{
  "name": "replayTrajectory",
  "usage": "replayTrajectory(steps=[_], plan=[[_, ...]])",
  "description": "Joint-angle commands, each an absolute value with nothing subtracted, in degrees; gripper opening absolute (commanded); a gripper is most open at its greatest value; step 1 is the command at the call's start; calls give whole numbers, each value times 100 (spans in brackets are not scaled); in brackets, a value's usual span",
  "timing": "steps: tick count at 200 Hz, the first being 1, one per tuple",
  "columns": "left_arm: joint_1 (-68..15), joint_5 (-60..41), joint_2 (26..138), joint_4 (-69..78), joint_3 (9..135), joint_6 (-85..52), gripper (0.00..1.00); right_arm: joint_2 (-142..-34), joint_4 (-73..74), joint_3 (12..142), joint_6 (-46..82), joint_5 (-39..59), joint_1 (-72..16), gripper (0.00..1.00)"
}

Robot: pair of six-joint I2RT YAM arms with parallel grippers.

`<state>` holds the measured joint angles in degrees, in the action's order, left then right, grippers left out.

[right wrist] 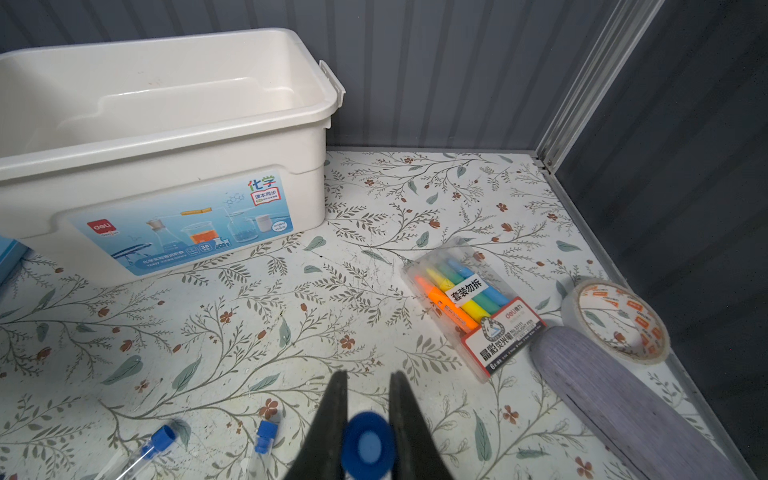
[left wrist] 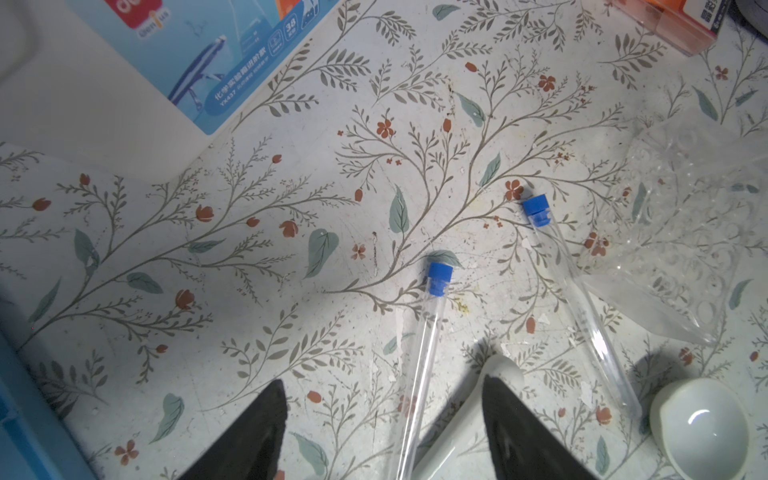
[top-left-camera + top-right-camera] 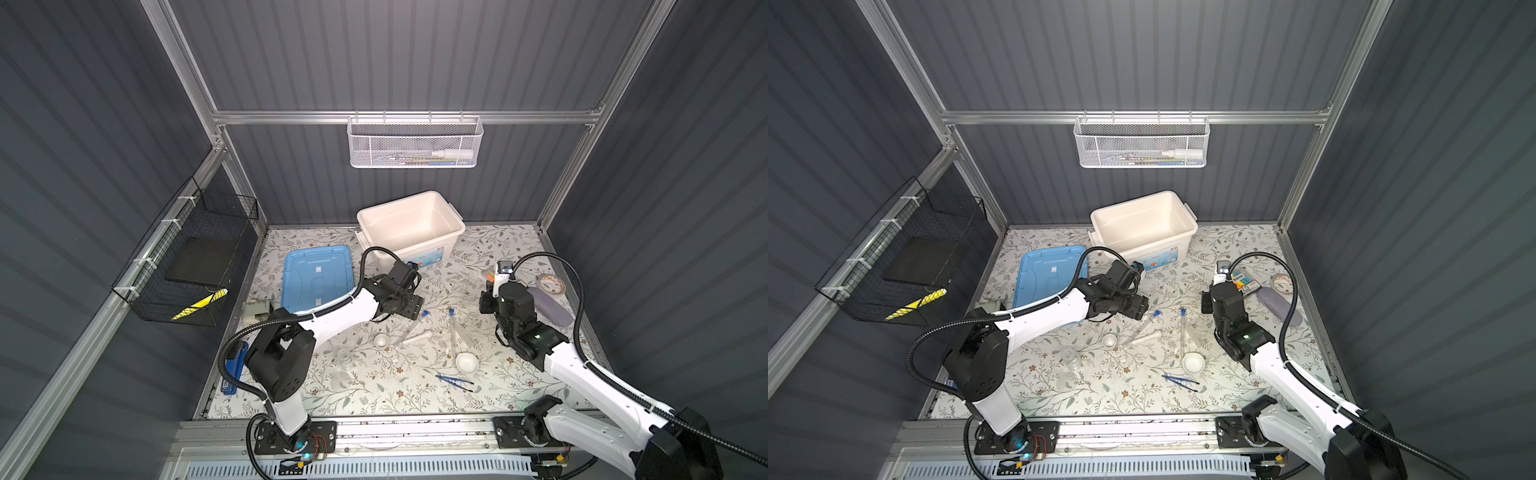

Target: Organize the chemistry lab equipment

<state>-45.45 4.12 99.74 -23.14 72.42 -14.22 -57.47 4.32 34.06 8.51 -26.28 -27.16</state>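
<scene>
My right gripper (image 1: 369, 378) is shut on a blue-capped tube (image 1: 368, 446), whose cap faces the wrist camera. Two more tubes (image 3: 415, 326) (image 3: 451, 330) lie mid-table beside a white pestle (image 3: 417, 336). My left gripper (image 2: 384, 382) hovers open above one tube (image 2: 428, 345) and the pestle (image 2: 461, 428), touching neither. The clear rack (image 2: 685, 232) lies on its side next to the other tube (image 2: 582, 299). A small dish (image 3: 381, 340), a larger dish (image 3: 466, 363), dark blue tweezers (image 3: 455, 381) and clear glassware (image 3: 345, 359) lie nearer the front.
An open white box (image 3: 444, 239) stands at the back, its blue lid (image 3: 318, 274) flat to the left. A marker pack (image 1: 469, 303), a tape roll (image 1: 615, 320) and a purple case (image 1: 623, 411) crowd the right edge. A stapler (image 3: 232, 370) lies at the front left.
</scene>
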Motion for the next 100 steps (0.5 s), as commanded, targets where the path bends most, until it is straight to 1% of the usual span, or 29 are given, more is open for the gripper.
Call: replayTrajectory(steps=[1, 100], plan=[[-4575, 448, 9942, -2259, 7132, -1538, 76, -5740, 545, 3333, 784, -2641, -2742, 15], [-4579, 433, 9939, -2224, 7075, -1529, 76, -5944, 580, 3297, 693, -2757, -2741, 15]])
